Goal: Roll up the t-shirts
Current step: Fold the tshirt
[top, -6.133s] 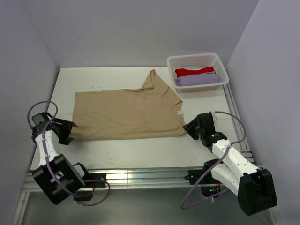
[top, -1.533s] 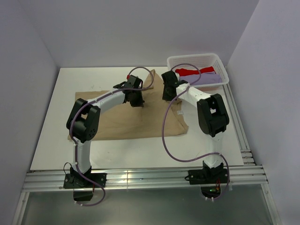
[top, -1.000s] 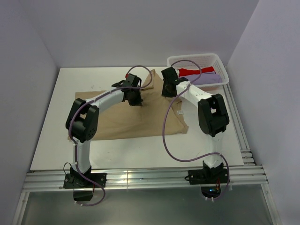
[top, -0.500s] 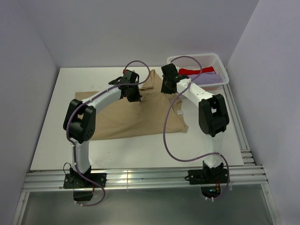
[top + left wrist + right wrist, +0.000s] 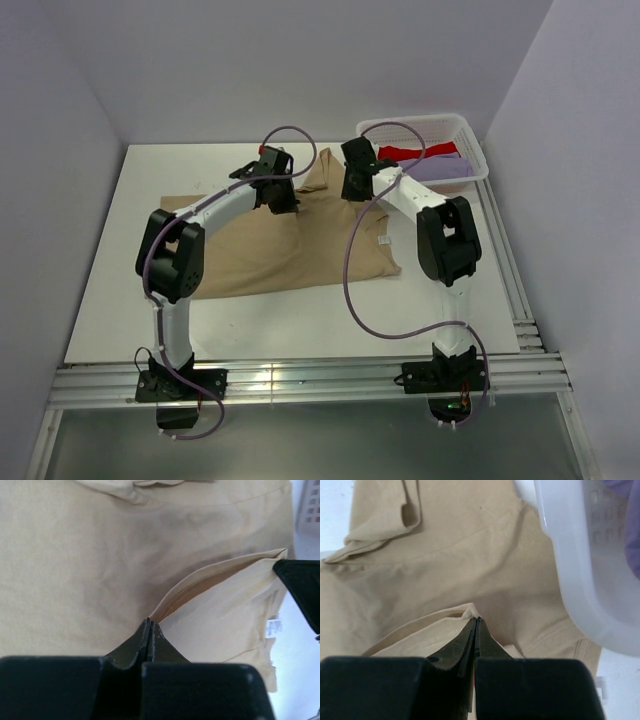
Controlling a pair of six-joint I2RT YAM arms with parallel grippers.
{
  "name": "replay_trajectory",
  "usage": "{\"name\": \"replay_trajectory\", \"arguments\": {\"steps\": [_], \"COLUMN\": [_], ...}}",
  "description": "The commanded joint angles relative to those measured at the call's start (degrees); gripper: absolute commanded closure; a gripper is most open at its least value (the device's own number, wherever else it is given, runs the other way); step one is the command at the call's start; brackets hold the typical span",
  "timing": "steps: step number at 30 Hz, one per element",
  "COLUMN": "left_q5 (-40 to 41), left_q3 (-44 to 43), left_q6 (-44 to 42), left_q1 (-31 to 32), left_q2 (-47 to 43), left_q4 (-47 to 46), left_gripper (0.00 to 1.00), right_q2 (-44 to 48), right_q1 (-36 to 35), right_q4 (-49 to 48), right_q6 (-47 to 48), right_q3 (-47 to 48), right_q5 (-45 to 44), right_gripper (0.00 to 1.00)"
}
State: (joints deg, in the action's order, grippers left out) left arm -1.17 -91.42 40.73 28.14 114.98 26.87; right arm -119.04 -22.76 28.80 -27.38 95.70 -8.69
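Note:
The tan-beige t-shirt (image 5: 270,255) lies spread on the white table, with a fold of cloth raised on the far part of its body. My left gripper (image 5: 284,206) is shut on that raised fold; its tips (image 5: 149,623) pinch the cloth edge in the left wrist view. My right gripper (image 5: 352,194) is shut on the same fold further right (image 5: 478,621), near the basket. A white label (image 5: 274,628) shows on the shirt. A red t-shirt (image 5: 415,152) and a lavender t-shirt (image 5: 442,168) lie in the basket.
The white lattice basket (image 5: 472,135) stands at the table's far right corner, its wall (image 5: 580,580) close beside my right gripper. One shirt sleeve (image 5: 325,168) sticks out toward the far edge between the two grippers. Grey walls enclose the table on three sides.
Both arms reached out from the near corners and have taken hold of a fold on the far part of the shirt. Over the last second both grippers have crept further away.

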Motion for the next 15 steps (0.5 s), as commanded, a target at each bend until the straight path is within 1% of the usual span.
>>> {"name": "replay_trajectory", "arguments": {"steps": [1,2,3,4,5,6,8,9,11,14,15], "left_q5": [0.82,0.90,0.91,0.91,0.91,0.91,0.82,0.90,0.91,0.90,0.91], "left_q3": [-1.57,-1.75,-1.75,-1.83,-2.01,-2.01,-2.45,-2.71,-3.59,-4.38,-4.21], "left_q6": [-1.88,-1.88,-2.06,-2.15,-2.15,-2.41,-2.67,-2.76,-3.02,-3.38,-3.55], "left_q1": [-0.46,-0.46,-0.54,-0.54,-0.46,-0.46,-0.63,-0.72,-0.89,-1.86,-2.30], "left_q2": [1.65,2.09,2.44,2.62,2.88,3.14,3.67,4.20,4.81,4.99,3.86], "left_q4": [-2.26,-2.61,-2.79,-2.97,-3.14,-3.66,-3.85,-3.58,-3.15,-1.74,-1.48], "left_gripper": [1.00,1.00,1.00,0.99,0.98,0.96,0.94,0.91,0.89,0.81,0.75], "right_q2": [-2.07,-2.42,-2.77,-2.86,-2.77,-2.42,-1.81,-0.67,0.65,3.81,5.56], "right_q1": [0.97,0.97,1.05,0.97,0.97,0.97,0.97,1.05,0.97,1.05,0.97], "right_q4": [0.12,0.21,0.29,0.12,-0.05,-0.23,-0.76,-0.93,-1.90,-3.48,-4.53], "right_q6": [0.04,-0.05,-0.22,-0.31,-0.31,-0.48,-0.57,-0.57,-0.57,-0.40,0.21], "right_q3": [4.40,4.58,4.84,4.93,4.85,4.67,3.80,3.27,1.42,-2.00,-2.97], "right_q5": [-0.01,0.07,0.34,0.34,0.43,0.34,0.43,0.43,0.78,1.91,2.53], "right_gripper": [1.00,0.96,0.89,0.86,0.83,0.75,0.69,0.64,0.61,0.58,0.58]}}
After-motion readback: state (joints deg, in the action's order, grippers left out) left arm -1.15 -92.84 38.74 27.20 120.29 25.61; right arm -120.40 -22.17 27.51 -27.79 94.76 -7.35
